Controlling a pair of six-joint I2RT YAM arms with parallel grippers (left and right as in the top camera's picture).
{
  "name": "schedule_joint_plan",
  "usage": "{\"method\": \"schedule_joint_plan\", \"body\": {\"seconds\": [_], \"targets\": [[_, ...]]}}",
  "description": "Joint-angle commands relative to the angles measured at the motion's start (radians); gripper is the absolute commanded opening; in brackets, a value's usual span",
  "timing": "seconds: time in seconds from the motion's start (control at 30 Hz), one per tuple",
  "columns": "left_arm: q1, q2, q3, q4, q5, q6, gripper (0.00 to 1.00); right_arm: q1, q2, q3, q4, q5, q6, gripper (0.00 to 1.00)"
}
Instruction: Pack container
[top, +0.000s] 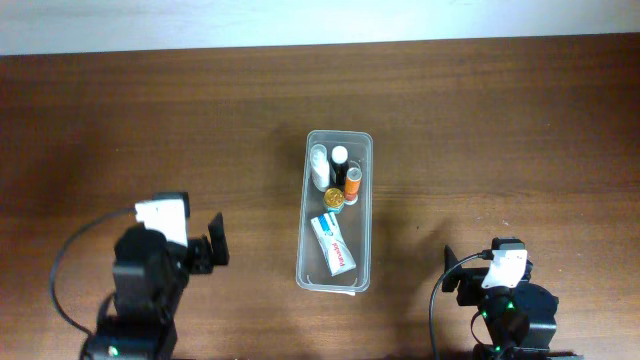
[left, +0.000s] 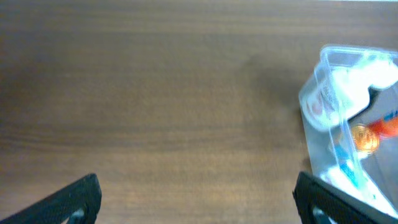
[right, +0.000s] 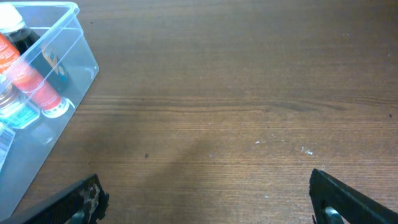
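Note:
The clear plastic container (top: 362, 210) lies lengthwise at the table's middle. It holds a white bottle (top: 319, 160), a dark bottle with a white cap (top: 340, 156), an orange bottle (top: 352, 184), a gold-lidded jar (top: 333, 198) and a white-and-blue medicine box (top: 332, 243). The container also shows in the left wrist view (left: 314, 87) and in the right wrist view (right: 78, 74). My left gripper (top: 214, 240) is open and empty, left of the container. My right gripper (top: 462, 275) is open and empty, at the front right. Both show open jaws over bare wood in the left wrist view (left: 196, 202) and the right wrist view (right: 208, 199).
The brown wooden table (top: 500, 120) ends at a pale wall along the far edge. A small white scrap (top: 351, 293) sticks out under the container's near end.

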Motion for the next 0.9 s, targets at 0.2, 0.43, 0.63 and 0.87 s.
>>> {"method": "schedule_joint_plan", "body": {"seconds": [0.2, 0.43, 0.63, 0.87], "targets": [[0.006, -0.309, -0.259, 0.07, 0.081, 0.029, 0.99, 0.007, -0.01, -0.007, 0.0, -0.013, -0.01, 0.98], [0.006, -0.484, -0.396, 0.072, 0.09, 0.029, 0.99, 0.007, -0.01, -0.007, 0.0, -0.013, -0.01, 0.98], [0.006, -0.563, -0.456, 0.072, 0.106, 0.029, 0.99, 0.007, -0.01, -0.007, 0.0, -0.013, -0.01, 0.98], [0.005, -0.625, -0.497, 0.087, 0.091, 0.033, 1.0, 0.007, -0.01, -0.007, 0.0, -0.013, -0.01, 0.98]]}}
